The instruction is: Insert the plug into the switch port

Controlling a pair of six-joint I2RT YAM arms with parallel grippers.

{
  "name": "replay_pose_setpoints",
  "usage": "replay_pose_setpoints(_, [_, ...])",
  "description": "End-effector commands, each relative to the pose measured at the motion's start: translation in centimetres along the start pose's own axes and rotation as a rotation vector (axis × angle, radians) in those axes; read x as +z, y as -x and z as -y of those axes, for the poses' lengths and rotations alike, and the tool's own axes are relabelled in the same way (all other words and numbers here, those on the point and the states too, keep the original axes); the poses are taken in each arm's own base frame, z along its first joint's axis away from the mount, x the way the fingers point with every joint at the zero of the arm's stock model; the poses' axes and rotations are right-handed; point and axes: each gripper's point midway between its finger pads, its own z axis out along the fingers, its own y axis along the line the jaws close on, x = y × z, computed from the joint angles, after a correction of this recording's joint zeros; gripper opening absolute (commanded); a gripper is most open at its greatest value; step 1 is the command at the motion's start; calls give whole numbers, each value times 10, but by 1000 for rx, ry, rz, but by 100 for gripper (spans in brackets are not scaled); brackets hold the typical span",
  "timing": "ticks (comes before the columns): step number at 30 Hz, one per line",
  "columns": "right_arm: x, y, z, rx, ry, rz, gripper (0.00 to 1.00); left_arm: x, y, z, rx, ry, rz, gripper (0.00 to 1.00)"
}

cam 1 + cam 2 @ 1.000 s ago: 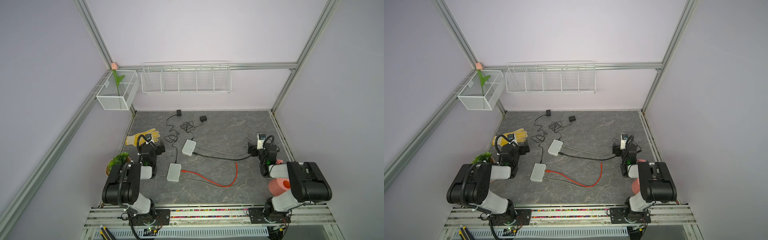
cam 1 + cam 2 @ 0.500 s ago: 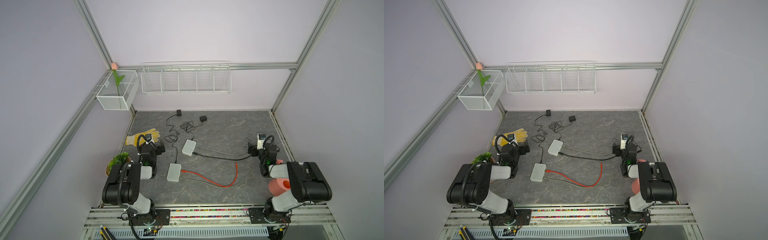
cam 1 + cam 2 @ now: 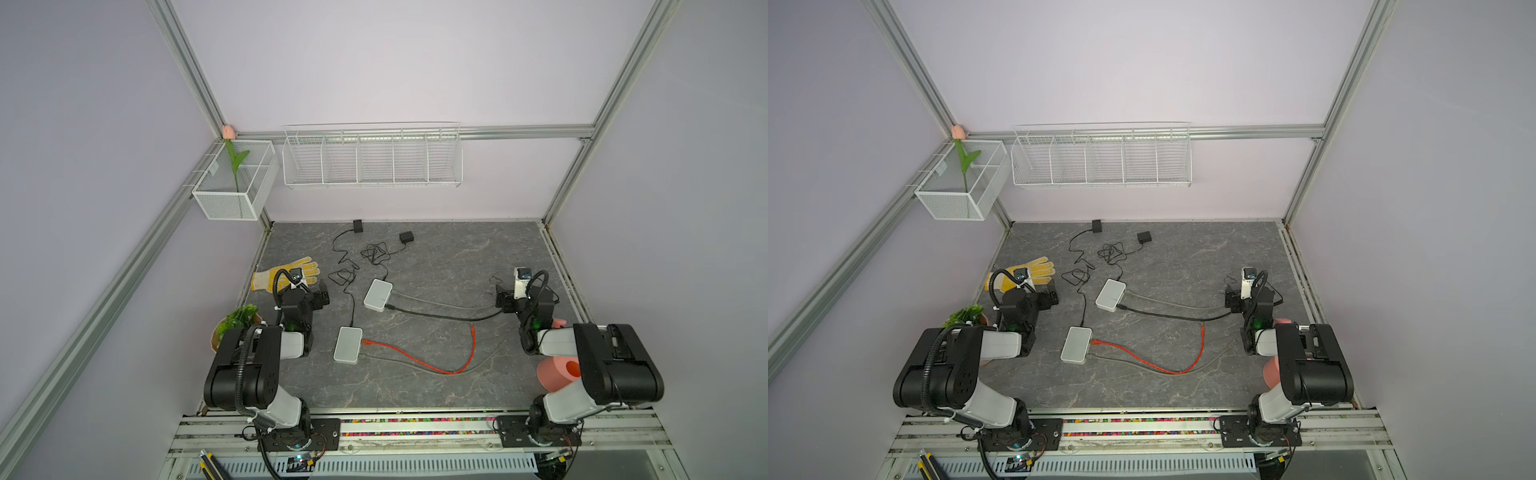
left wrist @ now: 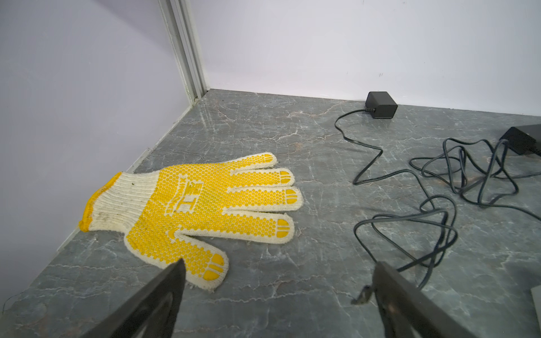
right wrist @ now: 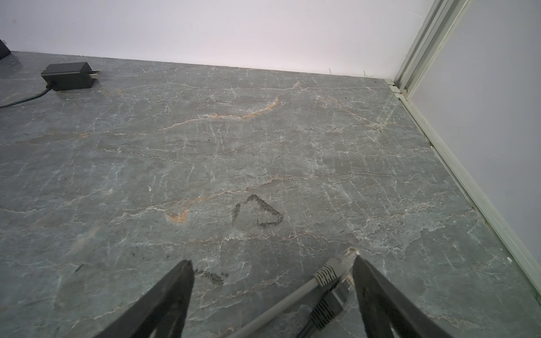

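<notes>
Two loose plugs, one grey [image 5: 336, 267] and one black [image 5: 329, 305], lie side by side on the worktop [image 5: 263, 131] between the right fingers [image 5: 377, 295], close against one of them. These fingers stand wide apart and grip neither plug.

In both top views the plugs' cables run from under the right arm to the far switch [image 3: 378, 294], a white box near the middle of the worktop, and enter the side that faces that arm. The near switch [image 3: 348, 344], a similar box closer to the arm bases, takes a red cable [image 3: 415, 360] and a second grey cable [image 3: 492, 352] in its right side. Both curve away to the right. The red end [image 3: 472, 328] lies loose, well apart from either switch. Thin black leads tangle between the switches and two adapters [image 3: 358, 225] [image 3: 406, 237] near the back wall.

The left fingers [image 4: 152, 304] are also wide apart and hold nothing. They hang just beside the thumb of a yellow glove [image 4: 199, 210], which lies flat near the left wall.

Containers:
- A mesh basket [image 3: 226, 208] on the left rail holds one tulip [image 3: 237, 166], its pink bud above the rim.
- A wire rack [image 3: 372, 183] with five compartments hangs on the back wall.
- A pot [image 3: 216, 343] beside the left arm holds a green plant [image 3: 239, 320].
- A pink cup [image 3: 555, 374] stands upright, partly hidden by the right arm.
</notes>
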Motion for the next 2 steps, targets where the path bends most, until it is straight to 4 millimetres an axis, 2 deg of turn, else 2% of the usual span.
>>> replay_pose_setpoints(1, [-1, 8, 1, 3, 2, 21, 88, 2, 11, -1, -16, -1, 28, 99])
replay_pose_setpoints(2, [-1, 9, 1, 6, 3, 21, 88, 2, 12, -1, -16, -1, 29, 99])
